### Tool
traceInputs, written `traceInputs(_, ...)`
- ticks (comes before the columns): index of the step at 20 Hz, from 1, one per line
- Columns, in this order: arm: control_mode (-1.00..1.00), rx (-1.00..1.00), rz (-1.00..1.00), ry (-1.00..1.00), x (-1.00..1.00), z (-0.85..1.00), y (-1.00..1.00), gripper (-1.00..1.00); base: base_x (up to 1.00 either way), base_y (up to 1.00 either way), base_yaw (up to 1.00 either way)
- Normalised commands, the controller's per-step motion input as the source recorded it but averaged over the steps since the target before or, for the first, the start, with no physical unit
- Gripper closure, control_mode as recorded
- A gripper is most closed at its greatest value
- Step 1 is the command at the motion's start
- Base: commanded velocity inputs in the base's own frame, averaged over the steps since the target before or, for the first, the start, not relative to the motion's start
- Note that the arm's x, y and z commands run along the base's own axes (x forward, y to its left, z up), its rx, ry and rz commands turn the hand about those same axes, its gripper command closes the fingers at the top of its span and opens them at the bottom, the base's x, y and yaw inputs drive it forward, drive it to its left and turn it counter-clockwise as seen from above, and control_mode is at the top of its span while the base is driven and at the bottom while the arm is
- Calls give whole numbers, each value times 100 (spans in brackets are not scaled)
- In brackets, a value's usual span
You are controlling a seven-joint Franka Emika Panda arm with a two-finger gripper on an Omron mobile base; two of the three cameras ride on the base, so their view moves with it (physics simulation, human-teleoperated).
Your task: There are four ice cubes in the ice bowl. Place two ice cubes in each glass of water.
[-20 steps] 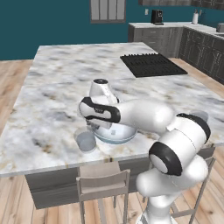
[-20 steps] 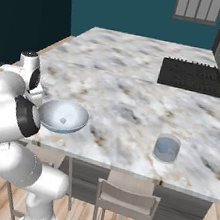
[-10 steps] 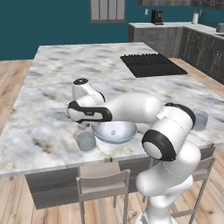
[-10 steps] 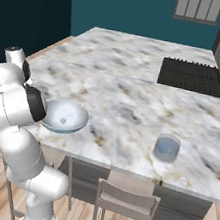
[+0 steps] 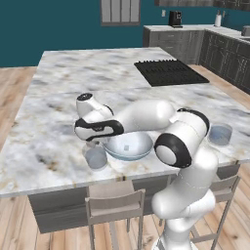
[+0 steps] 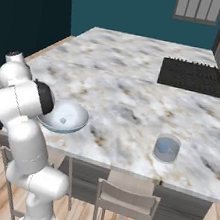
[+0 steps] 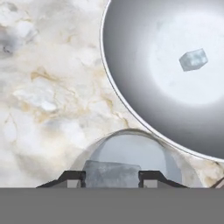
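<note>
One broad marble counter (image 5: 63,97) carries everything I am working with, and a black cooktop (image 5: 168,72) is set into it toward its far right corner. My arm (image 5: 146,116) bends low over the near edge of the counter. I see the ice bowl (image 5: 127,145) close to that near edge, left of the middle, with a single ice cube (image 7: 193,59) lying loose on its floor. I count two glasses of water: the left glass (image 5: 96,157) stands just beside the bowl on its left, nearest the counter's front edge, and the right glass (image 5: 220,134) stands well apart, toward the near right corner. In the hand view my claw (image 7: 112,176) hangs directly above the left glass, its two fingertips (image 7: 74,176) partly apart and pressed to either side of a second ice cube (image 7: 112,173), which fills the gap between them over the water.
</note>
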Motion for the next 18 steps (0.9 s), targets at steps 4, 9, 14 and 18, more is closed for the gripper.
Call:
traceInputs(4, -100, -4, 0, 0, 1, -4, 11, 100, 0, 0, 0)
traceInputs(9, -100, -9, 0, 4, 16, -12, 17, 100, 0, 0, 0)
traceInputs(14, -100, -9, 0, 3, 17, -21, 2, 100, 0, 0, 0)
traceInputs(18, -100, -6, 0, 0, 16, -4, 11, 100, 0, 0, 0)
